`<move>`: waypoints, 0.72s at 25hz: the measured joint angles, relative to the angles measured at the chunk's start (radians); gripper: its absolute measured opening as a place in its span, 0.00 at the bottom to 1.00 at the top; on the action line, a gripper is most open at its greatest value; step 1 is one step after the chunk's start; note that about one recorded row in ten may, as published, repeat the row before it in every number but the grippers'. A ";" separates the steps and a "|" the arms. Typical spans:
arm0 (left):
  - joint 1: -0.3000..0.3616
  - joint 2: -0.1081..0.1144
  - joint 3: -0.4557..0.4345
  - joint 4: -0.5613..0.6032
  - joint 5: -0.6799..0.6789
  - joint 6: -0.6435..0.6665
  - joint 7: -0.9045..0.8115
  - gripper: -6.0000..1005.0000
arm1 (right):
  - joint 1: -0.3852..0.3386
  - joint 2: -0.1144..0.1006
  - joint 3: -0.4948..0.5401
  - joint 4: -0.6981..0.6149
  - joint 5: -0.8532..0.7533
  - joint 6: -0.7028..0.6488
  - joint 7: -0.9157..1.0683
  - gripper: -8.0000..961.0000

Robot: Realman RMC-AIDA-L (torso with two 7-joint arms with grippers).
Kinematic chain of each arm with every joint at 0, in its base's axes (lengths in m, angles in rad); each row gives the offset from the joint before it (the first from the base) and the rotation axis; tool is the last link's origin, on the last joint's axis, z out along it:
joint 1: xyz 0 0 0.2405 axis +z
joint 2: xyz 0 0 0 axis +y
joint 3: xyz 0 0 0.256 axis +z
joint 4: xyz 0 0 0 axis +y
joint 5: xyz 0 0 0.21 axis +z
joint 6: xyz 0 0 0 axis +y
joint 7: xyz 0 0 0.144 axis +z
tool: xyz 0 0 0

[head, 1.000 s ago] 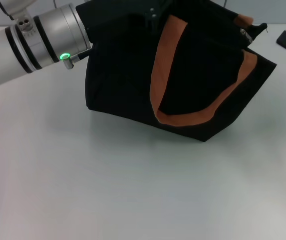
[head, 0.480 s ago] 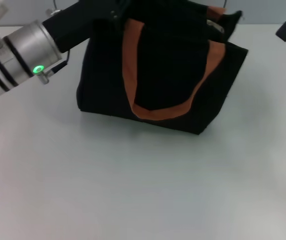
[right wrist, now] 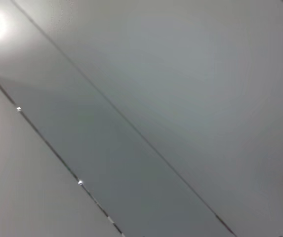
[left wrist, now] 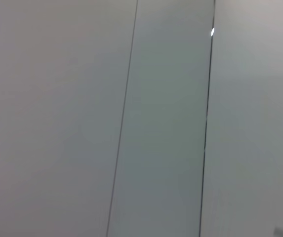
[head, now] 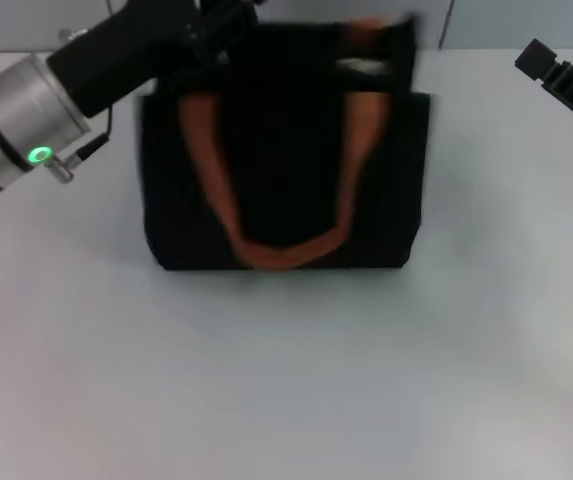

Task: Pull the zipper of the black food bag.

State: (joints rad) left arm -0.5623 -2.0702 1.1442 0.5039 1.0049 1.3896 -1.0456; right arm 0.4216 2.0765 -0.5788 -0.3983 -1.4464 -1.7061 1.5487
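Observation:
The black food bag [head: 286,160] stands upright on the white table, its broad side facing me, and looks blurred. An orange-brown strap handle [head: 278,250] hangs down its front. A small silver glint [head: 363,66] on the bag's top edge near the right may be the zipper. My left gripper [head: 218,25] is at the bag's top left corner, dark against the dark fabric. My right gripper [head: 558,78] hovers at the far right, apart from the bag. Both wrist views show only grey wall panels.
The white table [head: 286,380] stretches bare in front of the bag and to both sides. My left arm's silver forearm with a green light [head: 38,155] crosses the upper left.
The bag now shows farther left and squarely facing me instead of angled. My left arm has shifted left along the bag's top. The right gripper sits farther into view.

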 joint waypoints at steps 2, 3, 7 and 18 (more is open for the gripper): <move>0.015 0.001 -0.002 0.008 -0.018 0.036 -0.006 0.31 | 0.001 0.001 -0.001 0.026 0.000 -0.030 -0.062 0.33; 0.015 0.001 -0.002 0.008 -0.018 0.036 -0.006 0.35 | 0.001 0.001 -0.001 0.026 0.000 -0.030 -0.062 0.38; 0.069 0.002 -0.029 0.059 -0.032 0.127 -0.026 0.51 | 0.001 0.003 0.000 0.082 0.000 -0.097 -0.195 0.56; 0.199 0.008 -0.032 0.058 0.152 0.385 -0.021 0.77 | -0.047 0.005 -0.008 0.113 -0.041 -0.155 -0.473 0.75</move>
State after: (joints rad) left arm -0.3634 -2.0621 1.1124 0.5615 1.1571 1.7746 -1.0670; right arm 0.3748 2.0815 -0.5863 -0.2850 -1.4874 -1.8607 1.0752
